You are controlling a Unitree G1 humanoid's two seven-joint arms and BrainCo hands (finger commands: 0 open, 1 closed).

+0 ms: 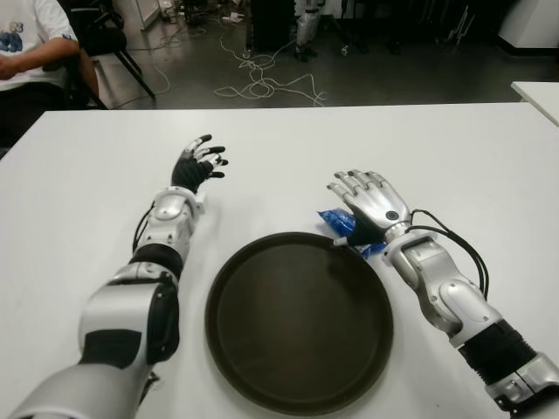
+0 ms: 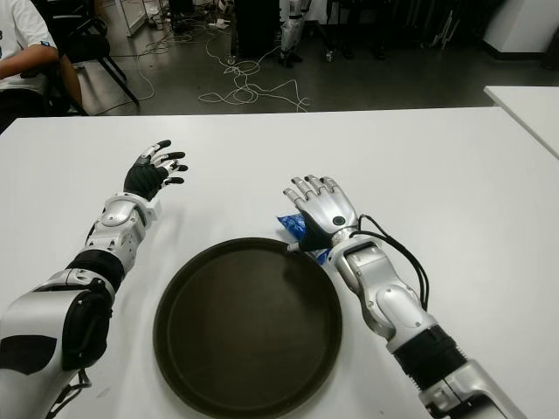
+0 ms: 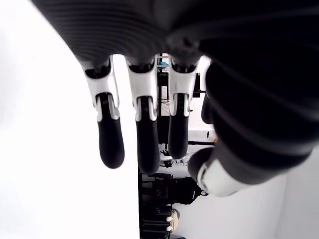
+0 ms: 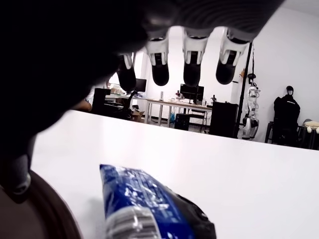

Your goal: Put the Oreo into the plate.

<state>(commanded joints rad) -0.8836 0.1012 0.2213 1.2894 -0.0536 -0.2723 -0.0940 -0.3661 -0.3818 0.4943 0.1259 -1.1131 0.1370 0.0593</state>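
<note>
A blue Oreo packet (image 1: 335, 222) lies on the white table just beyond the far right rim of the dark round plate (image 1: 262, 367). My right hand (image 1: 367, 202) hovers over the packet with its fingers spread, palm down, and covers most of it. In the right wrist view the packet (image 4: 144, 204) lies under the open fingers (image 4: 192, 64), with nothing grasped. My left hand (image 1: 199, 164) shows at the left of the plate, farther back on the table, fingers relaxed and holding nothing.
The white table (image 1: 454, 157) stretches around the plate. A person's arm and shirt (image 1: 31, 44) show at the far left beyond the table edge. Cables (image 1: 262, 83) lie on the floor behind. Another table's corner (image 1: 537, 92) shows at the right.
</note>
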